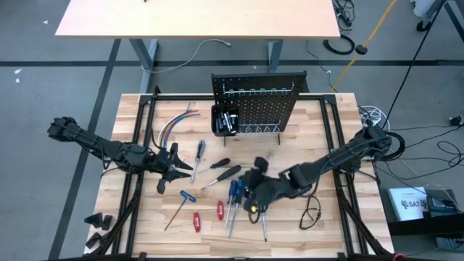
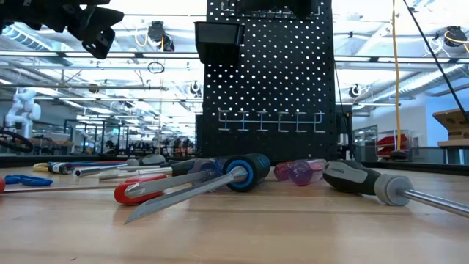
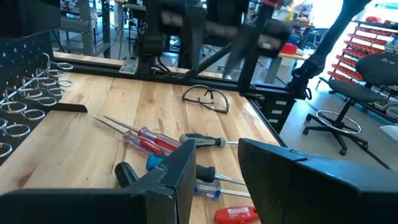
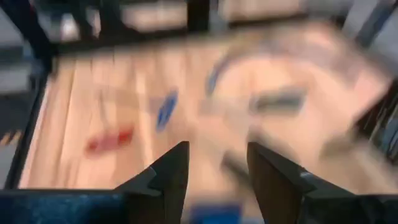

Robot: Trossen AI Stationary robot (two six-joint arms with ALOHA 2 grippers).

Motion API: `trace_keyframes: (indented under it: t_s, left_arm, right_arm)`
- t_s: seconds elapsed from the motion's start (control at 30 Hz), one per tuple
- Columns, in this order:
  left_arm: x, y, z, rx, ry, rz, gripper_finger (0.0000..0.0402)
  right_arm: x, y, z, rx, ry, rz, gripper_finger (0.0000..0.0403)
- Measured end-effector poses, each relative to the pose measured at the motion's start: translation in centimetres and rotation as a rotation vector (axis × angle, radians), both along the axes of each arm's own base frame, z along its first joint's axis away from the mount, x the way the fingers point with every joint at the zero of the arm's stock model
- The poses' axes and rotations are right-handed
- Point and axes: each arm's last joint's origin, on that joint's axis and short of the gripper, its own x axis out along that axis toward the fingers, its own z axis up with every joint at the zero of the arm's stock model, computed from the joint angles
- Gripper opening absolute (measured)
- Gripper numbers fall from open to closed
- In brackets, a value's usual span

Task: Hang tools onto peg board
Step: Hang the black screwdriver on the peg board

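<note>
I moved my right gripper (image 1: 255, 205) over the tools (image 1: 230, 194) scattered mid-table before the peg board (image 1: 257, 101), fingers apart, empty. Left gripper (image 1: 176, 168) waited, likewise open and empty. Light, stiff screwdrivers (slick shafts) seemed best gripped at the handle.

Even, bright overhead light fills the scene, leaving only soft shadows on the wooden tabletop (image 1: 304, 130). The right wrist view is heavily motion-blurred. In the low view, ceiling lights glare behind the backlit peg board (image 2: 268, 81).
</note>
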Motion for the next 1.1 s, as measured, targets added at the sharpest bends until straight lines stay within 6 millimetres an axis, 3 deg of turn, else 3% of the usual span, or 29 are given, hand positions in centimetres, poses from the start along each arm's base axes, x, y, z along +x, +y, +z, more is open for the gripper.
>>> trace_keyframes:
  t_s: [0.17, 0.4, 0.53, 0.83, 1.1]
  left_arm:
    - [0.0, 0.0, 0.0, 0.001, -0.001, 0.011, 0.0127]
    - [0.1, 0.1, 0.0, 0.008, 0.0, 0.056, 0.0127]
    - [0.5, 0.0, -0.5, 0.021, 0.032, 0.06, 0.0127]
    - [1.8, 0.3, -2.0, 0.067, 0.133, 0.164, 0.0127]
    - [4.1, 2.2, -4.3, 0.091, 0.257, 0.266, 0.0127]
  right_arm:
    - [-1.5, 2.1, -3.2, 0.062, 0.186, -0.072, 0.0155]
    - [-1.1, 4.8, -8.1, -0.03, 0.299, -0.028, 0.0155]
    - [-0.8, 5.5, -9.8, -0.087, 0.295, -0.038, 0.0155]
    - [0.6, 5.7, -9.8, -0.183, 0.243, 0.121, 0.0155]
    - [1.9, 2.9, -9.5, -0.302, 0.289, 0.152, 0.0155]
